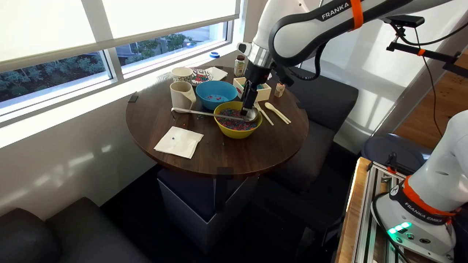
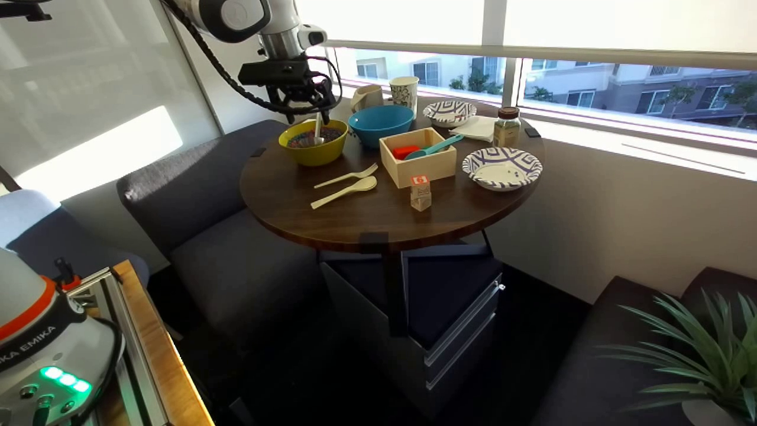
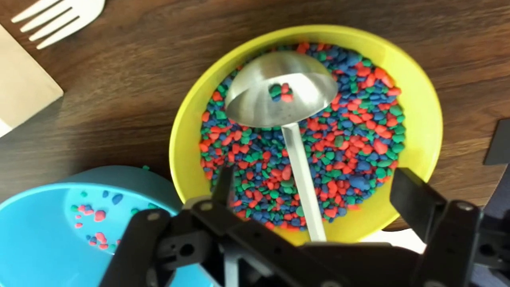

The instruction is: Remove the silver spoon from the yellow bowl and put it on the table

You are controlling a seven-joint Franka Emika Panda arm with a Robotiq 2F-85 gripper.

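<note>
The silver spoon (image 3: pixel 296 147) sits in the yellow bowl (image 3: pixel 426 119); in the wrist view its scoop lies at eleven o'clock over red, green and blue pebbles (image 3: pixel 358 153), and its handle points to six. I see the gripper (image 3: pixel 314 174) spread apart there, a finger on either side of the handle, holding nothing. In an exterior view that handle crosses the rim near nine o'clock and sticks out above the table (image 1: pixel 248 157). From the yellow bowl, the blue bowl (image 1: pixel 211 104) stands at eleven, a pale fork (image 1: pixel 264 114) lies toward three.
</note>
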